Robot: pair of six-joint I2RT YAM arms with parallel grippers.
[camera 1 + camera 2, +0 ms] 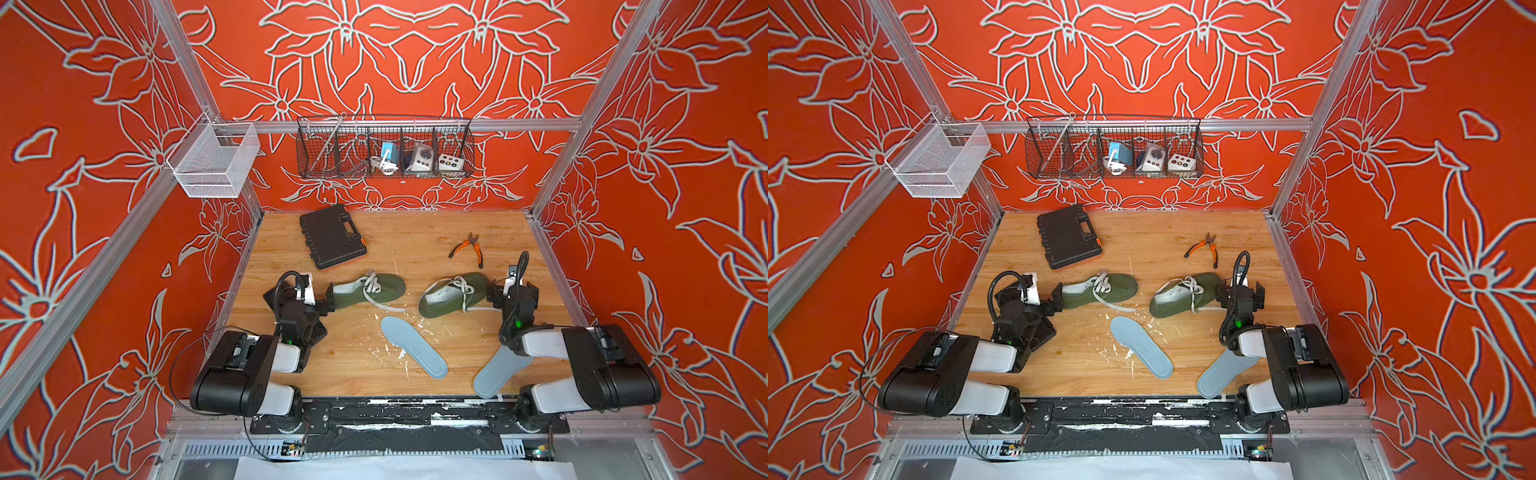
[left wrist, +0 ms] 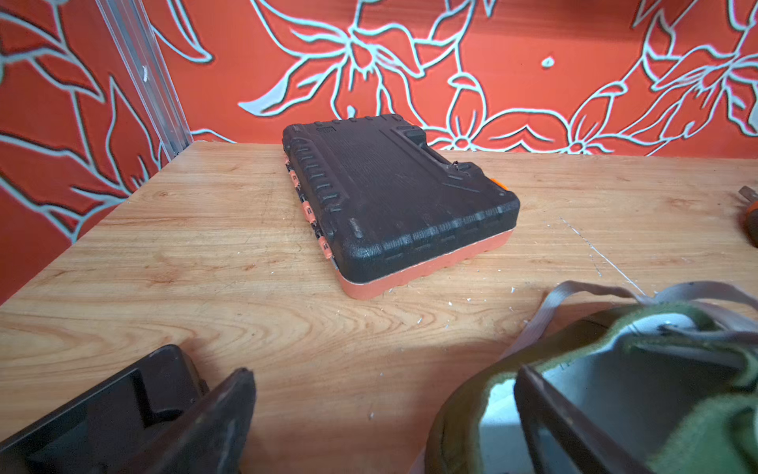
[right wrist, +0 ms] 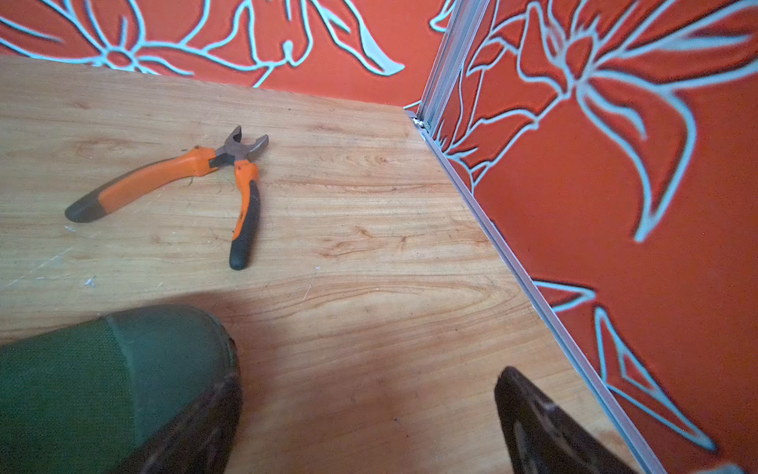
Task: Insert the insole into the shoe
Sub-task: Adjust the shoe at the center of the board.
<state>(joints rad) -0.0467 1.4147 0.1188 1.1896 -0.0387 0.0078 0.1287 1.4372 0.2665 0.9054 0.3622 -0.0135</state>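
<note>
Left hand [image 1: 329,300] open, straddling green sneaker [image 1: 390,286] heel collar; right hand [image 1: 493,293] open, well apart. Risk: pinch slips, sneaker skids onto nearby insole [image 1: 413,353].

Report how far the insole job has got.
Done: nothing. The mid-table insole and the insole partly under the right arm lie outside the shoes. In hand: the open left hand has one finger inside the heel of the left-side shoe; the open right hand sits at the toe of the right-side shoe. Left: pick up an insole and slide it in.
</note>
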